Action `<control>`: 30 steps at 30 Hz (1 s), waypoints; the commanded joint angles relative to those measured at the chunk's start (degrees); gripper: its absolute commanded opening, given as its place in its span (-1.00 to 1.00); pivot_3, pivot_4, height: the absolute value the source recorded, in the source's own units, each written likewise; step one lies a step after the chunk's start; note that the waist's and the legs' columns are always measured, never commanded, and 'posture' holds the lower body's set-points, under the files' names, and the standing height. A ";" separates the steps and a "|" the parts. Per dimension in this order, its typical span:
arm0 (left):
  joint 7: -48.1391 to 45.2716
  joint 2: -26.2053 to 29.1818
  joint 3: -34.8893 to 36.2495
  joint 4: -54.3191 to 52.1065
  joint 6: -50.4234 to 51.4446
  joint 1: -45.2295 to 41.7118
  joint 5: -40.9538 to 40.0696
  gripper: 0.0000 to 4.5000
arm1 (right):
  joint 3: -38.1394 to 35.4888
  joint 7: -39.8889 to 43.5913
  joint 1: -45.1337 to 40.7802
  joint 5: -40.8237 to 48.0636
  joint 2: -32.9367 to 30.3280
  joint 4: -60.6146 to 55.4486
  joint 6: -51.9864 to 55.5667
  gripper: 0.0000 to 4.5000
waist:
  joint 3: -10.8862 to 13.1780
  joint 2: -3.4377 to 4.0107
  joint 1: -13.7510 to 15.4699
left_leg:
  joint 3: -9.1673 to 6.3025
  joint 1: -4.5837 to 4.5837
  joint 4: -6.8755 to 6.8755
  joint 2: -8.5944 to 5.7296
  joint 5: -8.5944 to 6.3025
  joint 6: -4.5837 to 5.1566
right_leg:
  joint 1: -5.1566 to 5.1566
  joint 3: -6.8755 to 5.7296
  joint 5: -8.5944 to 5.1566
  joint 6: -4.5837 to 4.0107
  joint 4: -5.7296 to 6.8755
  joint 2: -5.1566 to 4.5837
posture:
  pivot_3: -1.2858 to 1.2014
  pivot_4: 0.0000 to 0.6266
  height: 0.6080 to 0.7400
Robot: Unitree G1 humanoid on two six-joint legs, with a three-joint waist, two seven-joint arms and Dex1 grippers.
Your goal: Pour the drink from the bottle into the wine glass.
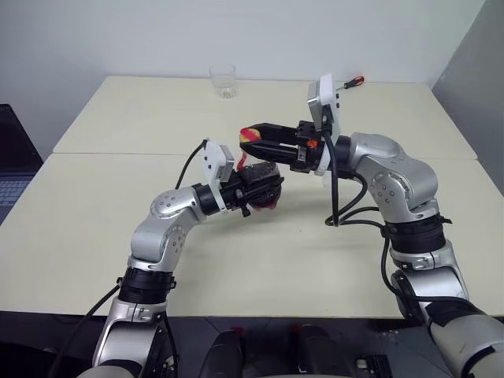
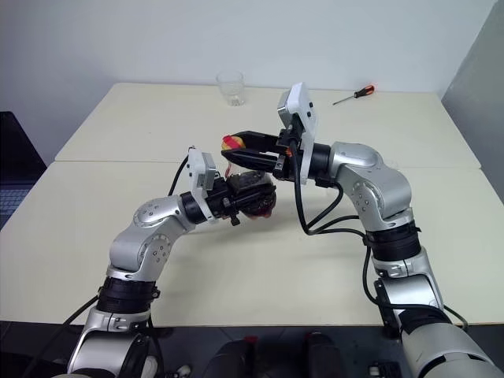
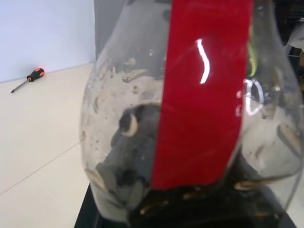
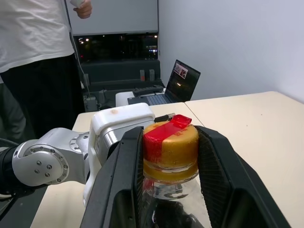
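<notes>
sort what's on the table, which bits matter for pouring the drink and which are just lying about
In use: bottle held by left gripper; its cap between the fingers of right gripper.
Lying about: tumbler, screwdriver, laptop.

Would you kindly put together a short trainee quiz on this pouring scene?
1. True or false: the right hand has already taken the cap off the bottle.
2. What lies at the far right of the table? A) screwdriver B) spoon C) pen
3. Which hand grips the bottle's body?

Key:
1. False: the cap sits on the neck, clamped by the right hand.
2. A
3. The left hand.
</notes>
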 commanded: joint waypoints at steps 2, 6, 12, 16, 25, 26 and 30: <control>-0.83 0.46 0.61 -5.67 -0.08 0.78 -2.28 -0.26 | -0.86 0.58 -0.14 0.23 -0.43 -0.81 -0.93 -0.43 | 0.00 0.00 -0.01 | 0.00 0.00 0.00 0.00 0.00 0.00 | 0.00 0.00 0.00 0.00 0.00 0.00 | 0.03 -0.52 1.00; -2.15 2.87 0.36 -11.72 2.40 5.70 -4.23 -0.26 | 1.99 8.35 1.22 -1.37 -2.29 0.44 -5.95 -0.43 | 0.00 0.00 -0.27 | 0.03 0.01 -0.02 0.01 0.00 0.01 | 0.00 0.03 0.00 0.00 -0.02 0.00 | 0.03 -0.52 1.00; -3.67 6.67 -0.31 -22.48 4.52 15.02 -7.43 -0.26 | 6.09 20.58 1.41 -2.17 -3.64 3.29 -13.50 -0.43 | 0.01 0.02 -0.35 | 0.00 0.02 -0.04 0.03 0.00 0.01 | 0.00 0.01 0.00 0.00 -0.02 0.00 | 0.03 -0.52 1.00; -2.87 7.94 0.02 -27.67 5.95 19.44 -9.87 -0.26 | 7.70 27.39 1.25 -1.96 -2.48 5.86 -18.31 -0.43 | 0.02 0.03 -0.09 | -0.03 0.04 -0.02 0.03 0.00 0.01 | 0.05 -0.01 0.00 0.00 -0.05 0.00 | 0.03 -0.52 1.00; -2.39 8.52 0.83 -30.69 5.39 23.17 -10.54 -0.26 | 10.59 36.42 0.15 -4.69 0.54 11.94 -31.46 -0.43 | 0.03 0.04 0.00 | -0.03 0.06 -0.01 0.04 0.00 0.00 | 0.06 -0.01 0.00 0.00 -0.04 0.00 | 0.03 -0.52 1.00; -2.12 8.36 0.81 -30.79 5.35 23.27 -10.47 -0.26 | 10.66 36.37 -0.13 -4.85 0.81 12.63 -32.12 -0.43 | 0.03 0.04 0.00 | -0.03 0.06 -0.01 0.04 0.00 0.00 | 0.06 -0.01 0.00 0.00 -0.04 0.00 | 0.03 -0.52 1.00; -1.71 7.94 0.79 -30.54 5.30 23.13 -10.16 -0.26 | 10.65 36.76 -0.82 -4.98 0.62 14.48 -33.36 0.00 | 0.03 0.05 0.04 | -0.02 0.06 -0.01 0.03 0.00 0.00 | 0.06 -0.01 0.00 0.00 -0.05 -0.01 | 0.03 -0.52 1.00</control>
